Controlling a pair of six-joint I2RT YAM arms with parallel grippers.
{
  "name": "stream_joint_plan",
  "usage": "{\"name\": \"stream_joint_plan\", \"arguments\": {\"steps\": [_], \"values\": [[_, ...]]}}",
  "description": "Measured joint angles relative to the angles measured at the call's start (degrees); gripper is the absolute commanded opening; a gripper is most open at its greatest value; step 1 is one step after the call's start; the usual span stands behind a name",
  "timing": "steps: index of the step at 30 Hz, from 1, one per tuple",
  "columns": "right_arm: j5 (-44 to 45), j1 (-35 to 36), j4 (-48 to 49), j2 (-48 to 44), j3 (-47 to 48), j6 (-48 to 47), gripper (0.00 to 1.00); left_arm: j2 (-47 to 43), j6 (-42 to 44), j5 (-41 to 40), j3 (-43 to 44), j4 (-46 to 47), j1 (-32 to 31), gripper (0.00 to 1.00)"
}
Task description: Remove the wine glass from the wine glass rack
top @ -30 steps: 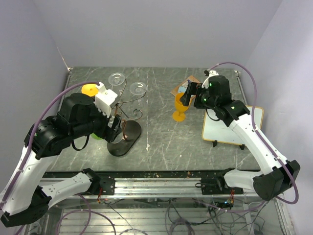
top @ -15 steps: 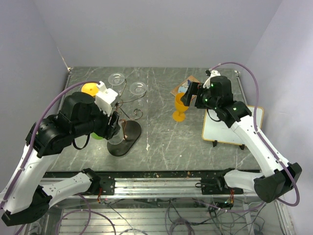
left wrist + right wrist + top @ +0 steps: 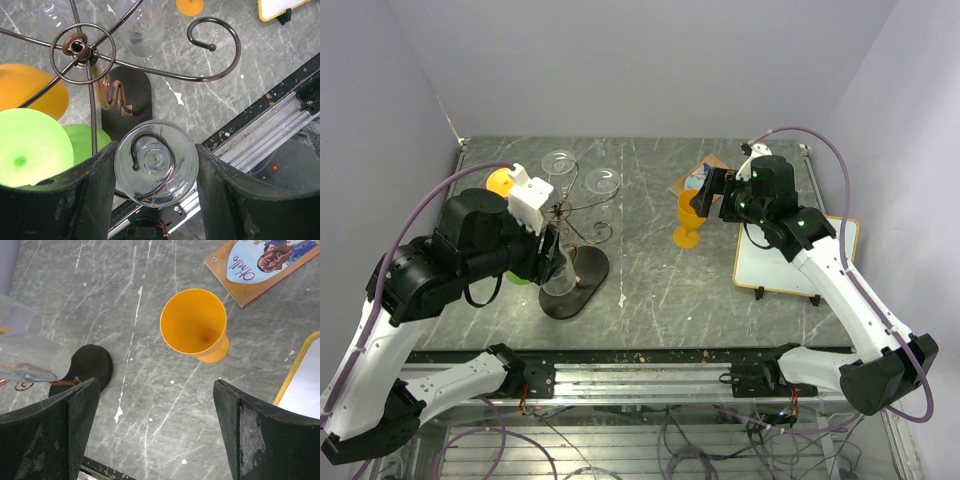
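The wine glass rack (image 3: 80, 47) is a copper-brown wire stand with scroll arms on a dark oval base (image 3: 582, 285). A clear wine glass (image 3: 156, 162) hangs upside down from one curled arm at the rack's near side. My left gripper (image 3: 156, 147) is shut on its bowl, one finger (image 3: 97, 180) against each side. In the top view that glass (image 3: 558, 272) sits just under the left wrist. My right gripper (image 3: 156, 385) hangs open over bare table, near an orange goblet (image 3: 195, 322).
Two more clear glasses (image 3: 558, 160) (image 3: 603, 181) hang at the rack's far side, with an orange one (image 3: 502, 183) and a green one (image 3: 30, 150) at its left. A book (image 3: 265, 262) and a yellow-framed whiteboard (image 3: 800, 260) lie at the right.
My left jaws have closed in onto the clear glass's bowl and the wrist has shifted slightly. The right arm has barely moved.
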Motion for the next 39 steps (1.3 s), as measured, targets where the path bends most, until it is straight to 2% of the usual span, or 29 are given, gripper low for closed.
{"name": "stream_joint_plan", "arguments": {"steps": [7, 11, 17, 24, 27, 39], "values": [[0.09, 0.00, -0.33, 0.00, 0.00, -0.22, 0.96, -0.11, -1.29, 0.52, 0.37, 0.00, 0.00, 0.36], [0.11, 0.00, -0.42, 0.00, 0.00, -0.26, 0.96, -0.15, -2.10, 1.01, 1.66, 0.02, 0.00, 0.29], [0.13, 0.00, -0.42, 0.04, 0.00, -0.55, 0.97, -0.15, -2.71, 1.03, 2.62, -0.02, 0.00, 0.29], [0.33, -0.11, -0.46, 0.74, 0.00, -1.22, 0.97, -0.15, -2.43, 1.14, 2.80, -0.52, 0.00, 0.27], [0.31, -0.11, -0.52, 1.11, 0.00, -1.38, 0.97, -0.55, -1.75, 1.16, 2.80, -0.87, 0.00, 0.22], [0.28, -0.28, -0.61, 1.57, 0.04, -1.51, 0.97, -1.49, -0.13, 1.09, 2.80, -1.55, 0.00, 0.18]]}}
